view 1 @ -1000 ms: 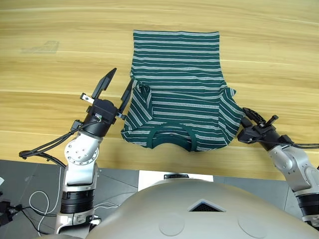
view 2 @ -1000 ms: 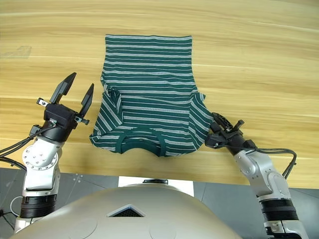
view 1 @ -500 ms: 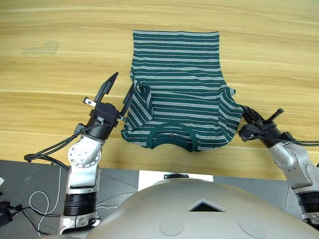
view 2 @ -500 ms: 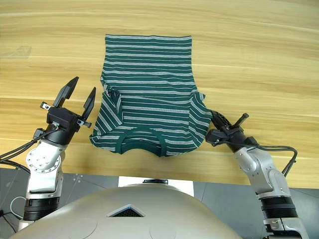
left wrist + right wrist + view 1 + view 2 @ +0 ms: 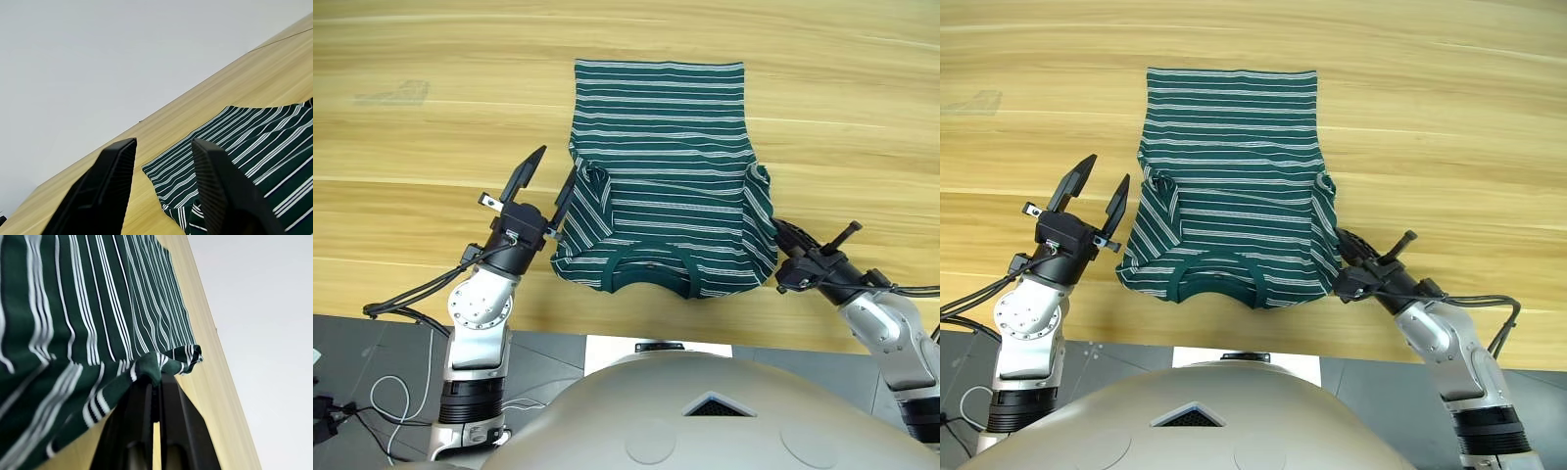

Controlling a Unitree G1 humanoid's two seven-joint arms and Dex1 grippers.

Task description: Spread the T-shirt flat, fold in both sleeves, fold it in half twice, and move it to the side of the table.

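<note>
Pinching the shirt point(image 5: 666, 166) sleeve edge with the right gripper point(image 5: 156, 381). Left gripper point(image 5: 557, 160) is hovering spread beside the other sleeve, over the table point(image 5: 421, 137).

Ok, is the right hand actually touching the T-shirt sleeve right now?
Touching. The right wrist view shows the right hand shut, with a bunched sleeve edge of the T-shirt pinched between its fingertips.

right gripper point(image 5: 781, 235) shifted inward, T-shirt sleeve point(image 5: 760, 196) drawn in toward the body
</note>
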